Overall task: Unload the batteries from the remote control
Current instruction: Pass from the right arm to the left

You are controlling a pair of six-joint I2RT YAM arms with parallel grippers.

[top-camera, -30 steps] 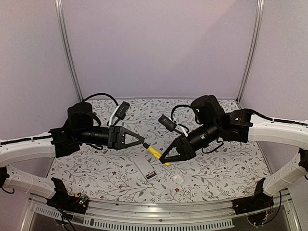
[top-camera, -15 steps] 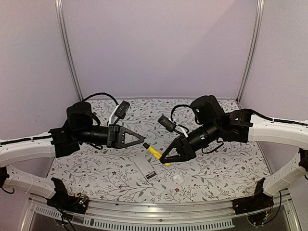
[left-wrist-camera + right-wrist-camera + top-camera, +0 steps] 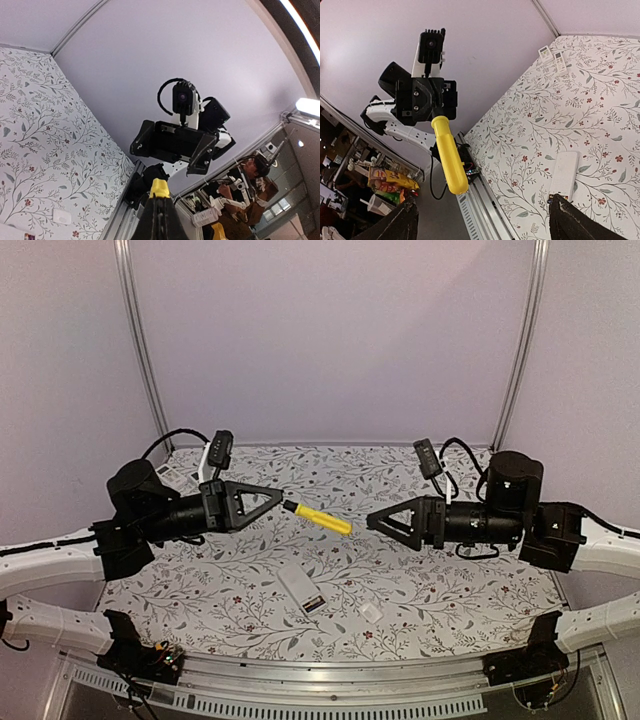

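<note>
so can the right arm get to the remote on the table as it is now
Probably yes. The right gripper is open and empty, and nothing lies between it and the remote. The screwdriver is held up in the left gripper, off that path.

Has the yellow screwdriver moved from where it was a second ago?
Yes. The screwdriver has shifted toward the back wall, farther from the white remote, and now sits in the left gripper.

The slim white remote control (image 3: 300, 589) lies flat, near end dark.
</note>
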